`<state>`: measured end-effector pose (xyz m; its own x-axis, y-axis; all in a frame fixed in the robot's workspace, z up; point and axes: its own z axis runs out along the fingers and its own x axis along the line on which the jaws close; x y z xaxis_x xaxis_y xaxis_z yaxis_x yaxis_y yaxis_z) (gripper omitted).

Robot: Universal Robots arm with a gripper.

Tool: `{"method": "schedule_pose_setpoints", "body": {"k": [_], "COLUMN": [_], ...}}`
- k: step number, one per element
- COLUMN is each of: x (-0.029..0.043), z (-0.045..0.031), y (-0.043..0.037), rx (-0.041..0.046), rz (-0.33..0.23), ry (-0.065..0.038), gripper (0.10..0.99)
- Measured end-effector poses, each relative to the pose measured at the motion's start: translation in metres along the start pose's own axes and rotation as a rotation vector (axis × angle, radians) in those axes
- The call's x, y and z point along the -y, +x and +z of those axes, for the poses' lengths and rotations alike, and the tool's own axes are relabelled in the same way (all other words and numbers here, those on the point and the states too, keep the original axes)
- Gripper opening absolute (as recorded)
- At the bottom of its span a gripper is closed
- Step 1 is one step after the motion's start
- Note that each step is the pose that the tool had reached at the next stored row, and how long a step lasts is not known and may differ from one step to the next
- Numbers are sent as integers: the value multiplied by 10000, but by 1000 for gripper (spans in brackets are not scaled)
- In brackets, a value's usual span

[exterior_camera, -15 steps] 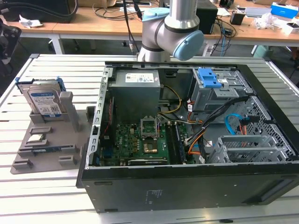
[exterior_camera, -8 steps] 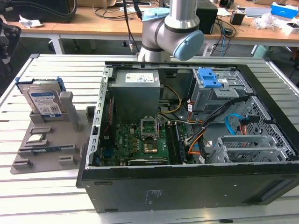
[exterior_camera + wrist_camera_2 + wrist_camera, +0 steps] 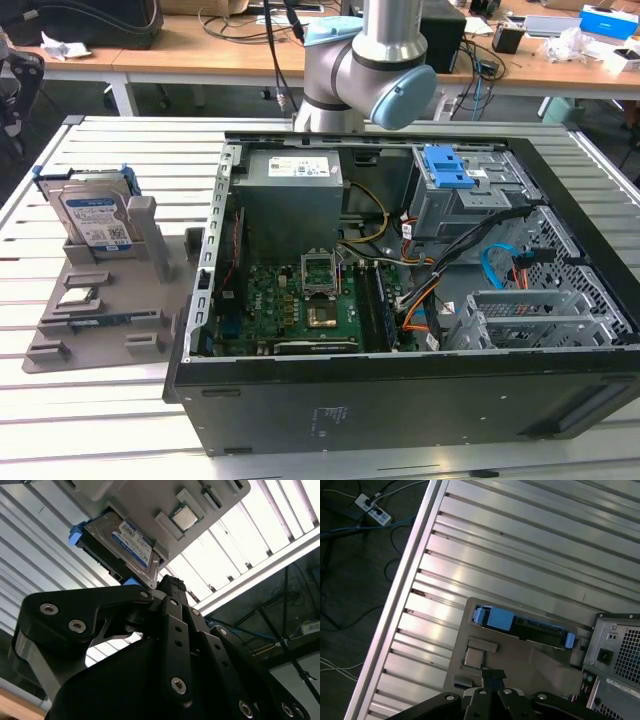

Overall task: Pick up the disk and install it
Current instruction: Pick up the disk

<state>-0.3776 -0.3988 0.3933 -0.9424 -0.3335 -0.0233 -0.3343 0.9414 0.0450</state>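
The disk (image 3: 95, 222) stands on edge in the grey holder (image 3: 150, 290), slatted table (image 3: 100, 420) open around it; the gripper (image 3: 493, 675) hangs clear, seemingly pinched together, holding nothing.

Disk (image 3: 95, 220) base behind grey holder (image 3: 105, 292)

Above the disk (image 3: 95, 218) my way is open, and the bench (image 3: 80, 420) around its grey holder (image 3: 120, 292) lies bare. The holder's upright post (image 3: 143, 230) stands just beside the disk; the computer case (image 3: 400, 400) rises near.
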Motion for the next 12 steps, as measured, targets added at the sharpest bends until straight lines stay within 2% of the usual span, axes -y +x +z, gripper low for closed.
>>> {"method": "schedule_pose_setpoints", "body": {"k": [12], "x": [0], "z": [0], "y": [0], "rx": [-56], "rz": [-1257], "ry": [-29], "gripper": [106]}}
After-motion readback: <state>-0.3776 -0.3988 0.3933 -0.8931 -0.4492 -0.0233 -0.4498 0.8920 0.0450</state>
